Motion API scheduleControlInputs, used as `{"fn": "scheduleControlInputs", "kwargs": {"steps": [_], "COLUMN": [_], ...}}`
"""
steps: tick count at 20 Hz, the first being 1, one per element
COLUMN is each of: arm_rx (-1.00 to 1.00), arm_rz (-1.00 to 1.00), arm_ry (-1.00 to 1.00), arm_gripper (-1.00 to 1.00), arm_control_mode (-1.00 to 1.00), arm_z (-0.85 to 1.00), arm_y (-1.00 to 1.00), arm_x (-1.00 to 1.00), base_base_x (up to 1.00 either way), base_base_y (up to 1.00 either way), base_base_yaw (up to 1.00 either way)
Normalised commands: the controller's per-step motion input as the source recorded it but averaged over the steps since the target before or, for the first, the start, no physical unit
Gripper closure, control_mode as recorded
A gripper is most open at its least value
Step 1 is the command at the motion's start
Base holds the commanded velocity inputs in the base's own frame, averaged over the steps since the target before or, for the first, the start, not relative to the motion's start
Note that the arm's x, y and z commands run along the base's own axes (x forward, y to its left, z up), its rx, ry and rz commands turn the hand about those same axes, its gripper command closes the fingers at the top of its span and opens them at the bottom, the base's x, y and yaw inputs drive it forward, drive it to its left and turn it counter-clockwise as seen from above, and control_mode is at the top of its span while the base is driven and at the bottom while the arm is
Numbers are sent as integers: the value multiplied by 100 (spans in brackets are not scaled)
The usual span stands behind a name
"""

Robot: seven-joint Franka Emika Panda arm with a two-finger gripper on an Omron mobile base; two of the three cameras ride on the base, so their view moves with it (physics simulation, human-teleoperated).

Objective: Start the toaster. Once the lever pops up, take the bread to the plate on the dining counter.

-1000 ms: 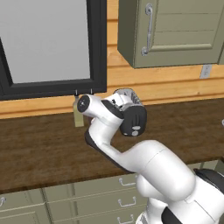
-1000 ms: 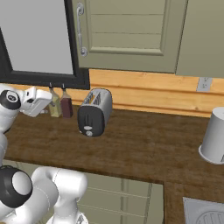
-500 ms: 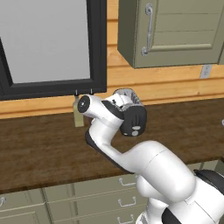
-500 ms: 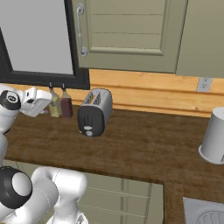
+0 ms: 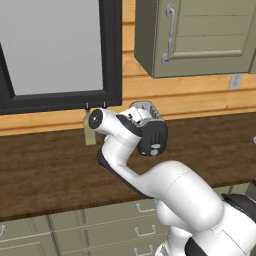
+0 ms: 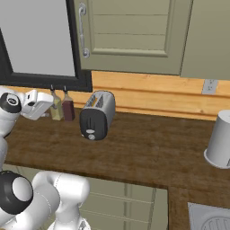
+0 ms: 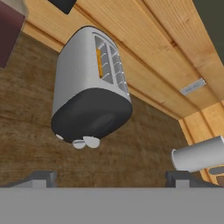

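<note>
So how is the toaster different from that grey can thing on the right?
The toaster has a black end panel and two slots on top; the grey canister is plain, with none. The toaster is rounded and boxy, the canister a tall cylinder. Both are silvery grey and stand on the wooden worktop.

The toaster [image 6: 97, 115] has a smooth, satin silver-grey metal shell and a matt black end panel [image 7: 92, 114] — plastic by the look. Under it the worktop [image 6: 148, 148] is dark, grained wood; the wall boards [image 6: 152, 96] behind are pale, lightly glossy wood. At far right a canister [image 6: 220, 140] looks brushed grey metal.
</note>
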Motion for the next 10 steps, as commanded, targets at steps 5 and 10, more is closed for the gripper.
{"fn": "scheduleControlInputs", "kwargs": {"steps": [5, 10], "arm_rx": [0, 0], "arm_rz": [0, 0], "arm_ry": [0, 0], "arm_gripper": [-100, -100], "arm_control_mode": [-100, -100], "arm_z": [0, 0], "arm_y": [0, 0], "arm_x": [0, 0], "base_base_x": [0, 0], "base_base_y": [0, 0], "base_base_yaw": [0, 0]}}
